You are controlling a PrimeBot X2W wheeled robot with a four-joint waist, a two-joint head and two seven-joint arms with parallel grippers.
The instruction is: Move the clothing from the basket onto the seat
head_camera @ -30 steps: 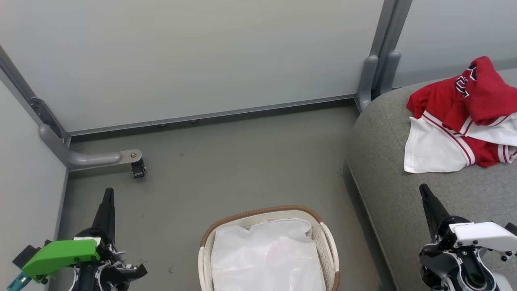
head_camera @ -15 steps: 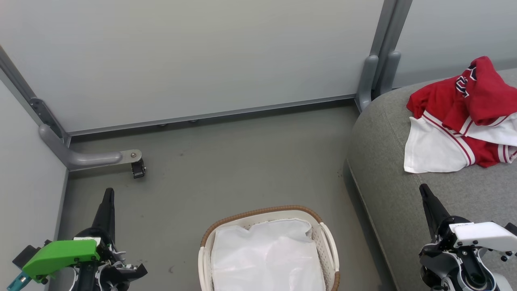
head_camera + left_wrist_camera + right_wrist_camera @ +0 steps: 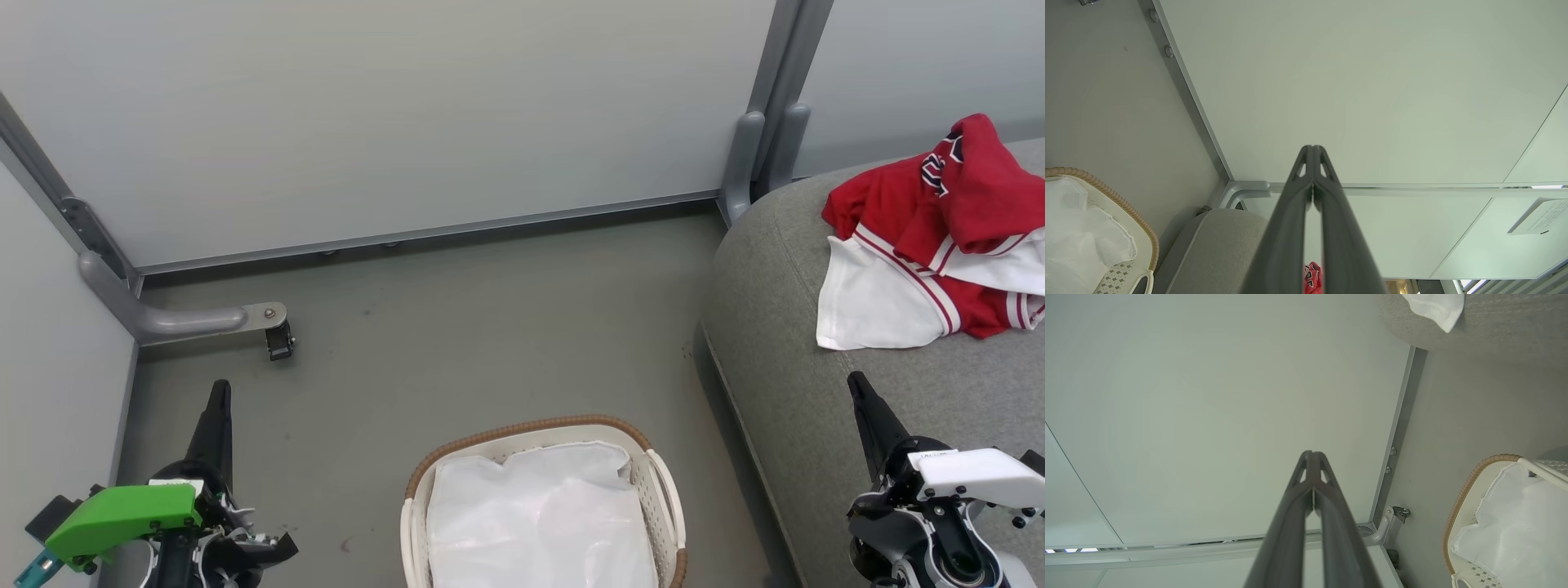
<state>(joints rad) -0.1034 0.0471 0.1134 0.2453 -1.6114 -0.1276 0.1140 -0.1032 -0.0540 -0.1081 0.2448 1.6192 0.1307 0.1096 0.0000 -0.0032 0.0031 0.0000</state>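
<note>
Both arms rest low at the near edge: the left gripper (image 3: 219,390) and the right gripper (image 3: 856,382) each hold their long dark fingers (image 3: 1286,237) pressed together, pinching nothing (the wrist views show the tips meeting). Between them sits the basket (image 3: 522,429), an oval of white perforated plastic under a brown woven rim, holding just a crinkled white sheet (image 3: 539,523). Past it runs bare grey floor (image 3: 490,327). To the right rises the seat (image 3: 775,327), a rounded grey cushion of coarse weave. On its far part lies the clothing (image 3: 890,204), a soft rumpled heap of red and white with striped trim. The transfer looks finished; the next move seems to call for no more than a check of the basket for leftovers. Pale wall panels (image 3: 408,122) close the scene.
</note>
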